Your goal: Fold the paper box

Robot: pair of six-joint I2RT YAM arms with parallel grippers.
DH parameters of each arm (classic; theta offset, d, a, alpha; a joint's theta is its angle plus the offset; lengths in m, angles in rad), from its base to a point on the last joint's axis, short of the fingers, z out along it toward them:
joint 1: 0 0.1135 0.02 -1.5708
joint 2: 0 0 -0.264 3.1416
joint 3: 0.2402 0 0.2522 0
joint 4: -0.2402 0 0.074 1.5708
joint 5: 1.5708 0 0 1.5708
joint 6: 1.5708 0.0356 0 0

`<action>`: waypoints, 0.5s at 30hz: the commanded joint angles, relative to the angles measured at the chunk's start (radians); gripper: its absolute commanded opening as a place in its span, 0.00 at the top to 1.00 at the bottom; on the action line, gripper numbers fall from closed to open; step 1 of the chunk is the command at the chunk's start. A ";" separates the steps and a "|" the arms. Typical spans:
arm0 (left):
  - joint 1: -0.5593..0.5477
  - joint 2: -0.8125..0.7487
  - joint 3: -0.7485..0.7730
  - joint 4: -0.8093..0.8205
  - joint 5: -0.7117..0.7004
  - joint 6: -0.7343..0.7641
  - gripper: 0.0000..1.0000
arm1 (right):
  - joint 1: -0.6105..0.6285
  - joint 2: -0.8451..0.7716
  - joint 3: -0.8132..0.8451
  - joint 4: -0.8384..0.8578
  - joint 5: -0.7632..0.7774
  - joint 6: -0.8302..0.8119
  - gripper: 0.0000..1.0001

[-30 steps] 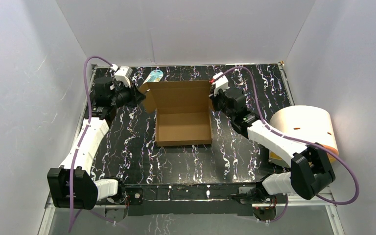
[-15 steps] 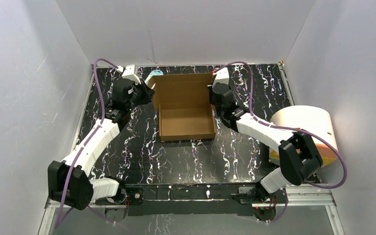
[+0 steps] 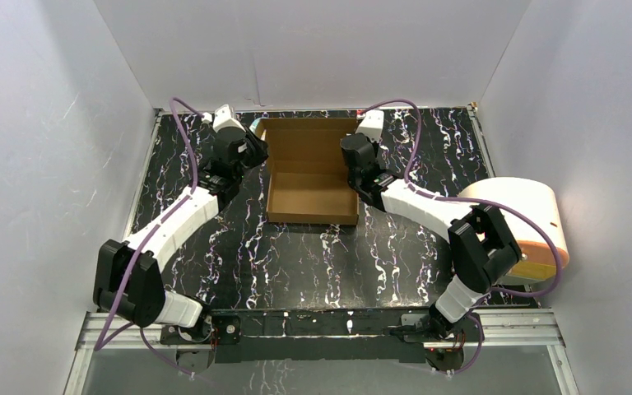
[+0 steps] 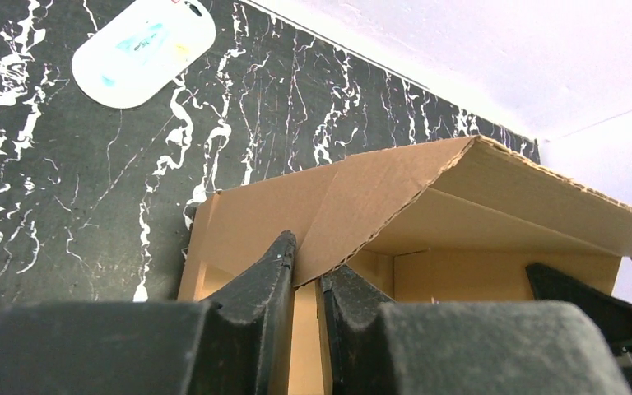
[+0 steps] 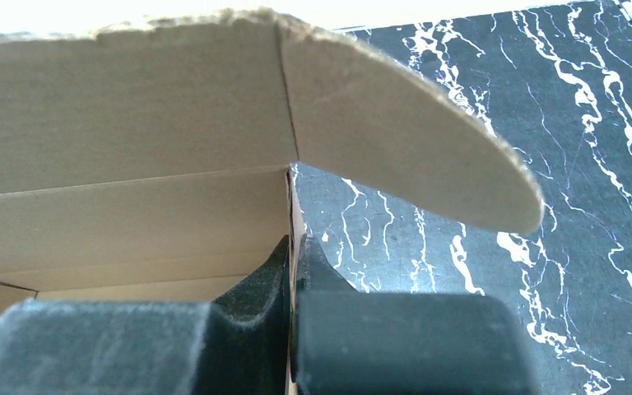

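Paper box (image 3: 311, 185) on worktop (image 3: 321, 255), lid raised at box's far side. Left hand (image 4: 309, 267) pinches box's left lid flap (image 4: 362, 206); right hand (image 5: 294, 247) pressed tight on card by rounded ear (image 5: 411, 156). Swing both fwd evenly, bend only along creases, w/o tearing. Matte brown corrugated card, ragged die-cut edges

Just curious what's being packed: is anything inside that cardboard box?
Only its bare brown floor shows inside the cardboard box; nothing lies there. The right hand covers one side edge in the overhead view, so that strip is hidden.
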 commanded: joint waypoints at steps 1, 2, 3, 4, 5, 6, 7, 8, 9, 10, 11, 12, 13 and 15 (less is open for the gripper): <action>-0.029 0.006 0.006 0.042 -0.052 -0.076 0.87 | 0.010 -0.007 0.016 0.081 0.054 0.082 0.93; -0.034 0.006 -0.006 0.053 -0.058 -0.087 0.86 | 0.010 -0.010 0.004 0.089 0.055 0.085 0.93; -0.038 0.004 -0.014 0.061 -0.061 -0.101 0.86 | 0.010 -0.012 -0.003 0.094 0.055 0.090 0.92; -0.039 0.003 -0.021 0.070 -0.062 -0.112 0.85 | 0.009 -0.012 -0.006 0.093 0.055 0.092 0.92; -0.043 0.003 -0.027 0.078 -0.063 -0.123 0.85 | 0.010 -0.012 -0.007 0.090 0.060 0.100 0.92; -0.046 0.003 -0.031 0.085 -0.061 -0.139 0.84 | 0.009 -0.012 -0.007 0.087 0.064 0.109 0.92; -0.050 0.004 -0.033 0.094 -0.057 -0.151 0.84 | 0.010 -0.010 -0.006 0.087 0.065 0.114 0.91; -0.054 0.006 -0.035 0.103 -0.055 -0.169 0.83 | 0.009 -0.007 -0.002 0.084 0.063 0.119 0.91; -0.060 0.008 -0.037 0.110 -0.057 -0.184 0.83 | 0.010 -0.003 0.001 0.080 0.063 0.126 0.91; -0.065 0.011 -0.040 0.122 -0.057 -0.193 0.83 | 0.009 0.002 0.004 0.079 0.062 0.128 0.90; -0.070 0.015 -0.040 0.129 -0.058 -0.203 0.83 | 0.009 0.008 0.007 0.078 0.063 0.128 0.90; -0.073 0.019 -0.037 0.129 -0.059 -0.213 0.82 | 0.010 0.014 0.012 0.073 0.063 0.130 0.90; -0.073 0.024 -0.033 0.126 -0.060 -0.222 0.82 | 0.009 0.018 0.015 0.069 0.062 0.133 0.90; -0.075 0.027 -0.029 0.128 -0.062 -0.238 0.82 | 0.010 0.024 0.017 0.067 0.058 0.134 0.90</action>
